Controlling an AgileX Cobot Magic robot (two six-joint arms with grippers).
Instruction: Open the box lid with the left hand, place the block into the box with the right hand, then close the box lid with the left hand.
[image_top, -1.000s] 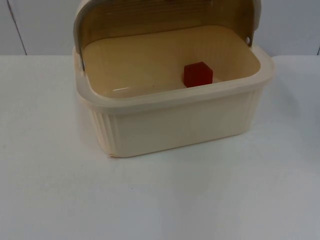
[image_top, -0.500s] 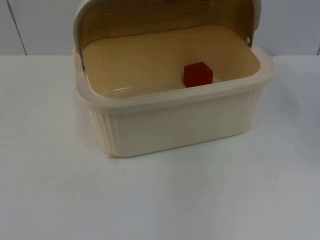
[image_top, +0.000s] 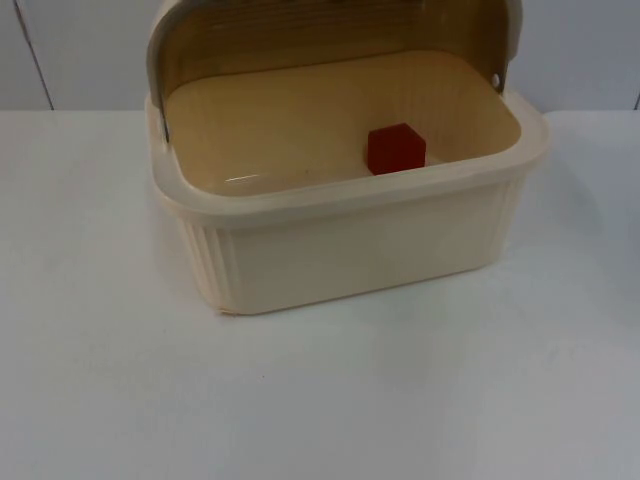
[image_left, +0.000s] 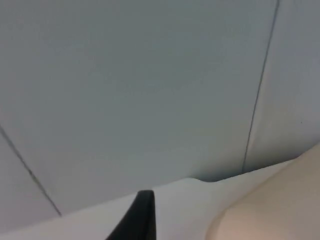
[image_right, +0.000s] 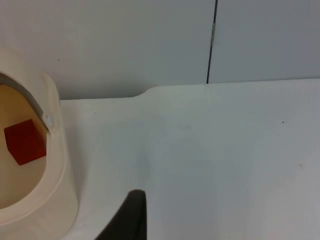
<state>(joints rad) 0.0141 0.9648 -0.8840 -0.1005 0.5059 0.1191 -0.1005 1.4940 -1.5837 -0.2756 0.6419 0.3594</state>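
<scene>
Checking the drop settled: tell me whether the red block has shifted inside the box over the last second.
No. The red block sits at the same spot near the back wall of the box, whose lid stands open as before.

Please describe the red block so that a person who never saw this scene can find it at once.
On the white table stands a cream box with its lid raised. The red block sits inside on the floor, near the back wall; it is the sole red thing.

- A bare test bench in a lab or robot workroom is showing here.
- A plain white worktop (image_top: 320, 400) is ending at a grey partition wall (image_right: 125, 45).
</scene>
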